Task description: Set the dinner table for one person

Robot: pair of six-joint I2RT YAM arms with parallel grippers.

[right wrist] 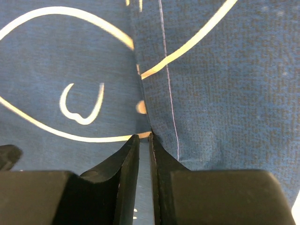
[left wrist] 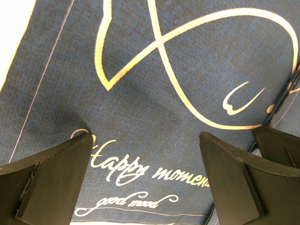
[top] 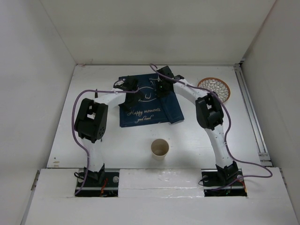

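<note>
Item 1: right gripper (right wrist: 144, 138) – its jaws are pressing almost together, only a thin slit showing between them, and they are pinching the stitched edge of a folded-over layer of the navy placemat (right wrist: 220, 93). From above, this gripper (top: 162, 84) is sitting at the cloth's 12 o'clock side.

Item 2: left gripper (left wrist: 145, 180) – its jaws are standing wide apart and gripping nothing. The fingers (left wrist: 51, 183) are framing the cream lettering "Happy moments" on the placemat (left wrist: 154, 117). Whether the tips are touching the cloth cannot be told. In the overhead view it (top: 128, 87) is hanging over the cloth's left half.

Item 3: placemat (top: 145, 112) – it is lying slightly askew, its right side doubled over itself, on the middle of the dinner table (top: 201, 136).

Item 4: paper cup (top: 160, 148) – it is standing upright, mouth up, at 6 o'clock from the placemat and apart from it.

Item 5: round patterned plate (top: 214, 88) with an orange rim – it is lying at 2 o'clock from the placemat, near the right arm.

Item 6: dinner table – matte white, it is carrying all the above and extending beyond them on every side.
</note>
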